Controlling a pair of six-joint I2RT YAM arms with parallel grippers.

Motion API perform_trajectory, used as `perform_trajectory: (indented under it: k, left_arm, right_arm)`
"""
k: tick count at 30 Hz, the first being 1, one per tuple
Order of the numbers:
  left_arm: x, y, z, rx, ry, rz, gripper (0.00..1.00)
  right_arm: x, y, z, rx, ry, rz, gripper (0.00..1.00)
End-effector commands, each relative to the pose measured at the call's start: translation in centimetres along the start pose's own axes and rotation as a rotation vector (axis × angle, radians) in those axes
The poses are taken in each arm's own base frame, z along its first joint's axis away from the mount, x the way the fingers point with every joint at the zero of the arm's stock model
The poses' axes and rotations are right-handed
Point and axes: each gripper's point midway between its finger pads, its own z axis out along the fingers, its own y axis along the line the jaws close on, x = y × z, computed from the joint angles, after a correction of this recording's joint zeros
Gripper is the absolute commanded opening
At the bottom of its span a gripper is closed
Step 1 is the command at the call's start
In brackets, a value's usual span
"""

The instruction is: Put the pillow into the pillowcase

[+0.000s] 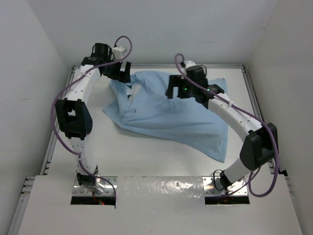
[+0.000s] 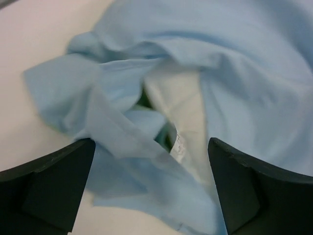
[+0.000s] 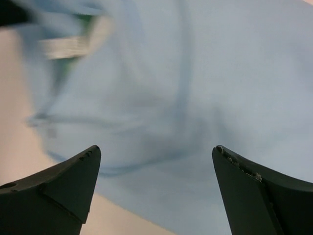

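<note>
A white desk [image 1: 161, 156], edged left and right by metal rails [image 1: 50, 147] and boxed in by pale walls [image 1: 29, 73], carries one rumpled light-blue pillowcase [image 1: 171, 115]. The fabric spreads from the far left towards the near right, bunched and folded at its far-left end and tapering to a point at its near-right corner. A shiny metal plate [image 1: 161, 188] spans the near edge

The top view looks down from high behind the near edge of the table [image 1: 161, 161], taking in the whole pillowcase [image 1: 171, 115] from afar. The left wrist view faces down, close over the pillowcase's crumpled far-left end, with the left pincer [image 2: 150, 147] framing its bottom corners. The right wrist view, past the right pincer [image 3: 156, 149], sits closer still over the pillowcase's smooth cloth and is blurred. All three views share the pillowcase.
</note>
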Motion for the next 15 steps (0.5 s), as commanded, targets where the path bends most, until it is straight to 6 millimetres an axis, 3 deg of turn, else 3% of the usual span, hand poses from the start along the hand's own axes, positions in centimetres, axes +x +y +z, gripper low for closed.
perform_trajectory:
  k: [1, 2, 3, 4, 5, 6, 7, 8, 9, 10, 11, 12, 14, 15]
  left_arm:
    - [-1.6, 5.4, -5.7, -0.166, -0.026, 0.043, 1.00]
    - [-1.8, 6.2, -7.9, -0.208, -0.049, 0.062, 1.00]
    - [-1.2, 9.0, -10.2, -0.296, -0.054, 0.037, 1.00]
    - [-0.7, 10.1, -11.5, -0.341, -0.058, 0.037, 1.00]
    - [1.4, 11.6, -13.5, -0.390, -0.031, 0.041, 0.99]
    - [2.7, 11.9, -15.2, -0.435, -0.005, 0.056, 0.55]
    - [5.0, 12.6, -14.6, -0.450, 0.063, 0.053, 0.30]
    - [8.7, 12.0, -13.8, -0.438, 0.155, 0.046, 0.12]
    - [10.8, 11.6, -13.1, -0.418, 0.202, 0.033, 0.07]
    - [14.7, 10.6, -11.5, -0.359, 0.291, -0.005, 0.09]
    - [16.4, 10.1, -10.5, -0.334, 0.324, -0.049, 0.18]
    - [17.7, 9.8, -9.7, -0.317, 0.351, -0.084, 0.39]
    - [19.9, 9.8, -7.5, -0.302, 0.382, -0.179, 0.57]
    - [19.7, 10.2, -6.5, -0.301, 0.356, -0.190, 0.61]
  right_arm:
    - [4.5, -9.2, -4.3, 0.275, 0.186, 0.114, 0.94]
    - [4.8, -10.4, -6.3, 0.313, 0.180, 0.137, 0.93]
    - [4.9, -12.8, -7.7, 0.368, 0.170, 0.194, 0.89]
    - [7.3, -14.2, -8.7, 0.402, 0.208, 0.255, 0.76]
    - [7.2, -14.6, -10.5, 0.412, 0.166, 0.291, 0.24]
    - [9.8, -16.6, -11.5, 0.472, 0.188, 0.367, 0.07]
    - [10.7, -17.3, -12.3, 0.499, 0.179, 0.393, 0.00]
    - [11.2, -17.8, -13.3, 0.520, 0.153, 0.411, 0.00]
    - [12.4, -18.9, -14.1, 0.567, 0.157, 0.452, 0.20]
    - [15.0, -19.6, -14.6, 0.612, 0.201, 0.503, 0.42]
    - [16.0, -20.0, -15.0, 0.640, 0.211, 0.534, 0.55]
    - [16.8, -20.9, -15.8, 0.685, 0.202, 0.578, 0.71]
    - [19.5, -22.5, -17.0, 0.780, 0.192, 0.705, 0.73]
    - [21.0, -22.5, -17.4, 0.793, 0.184, 0.739, 0.74]
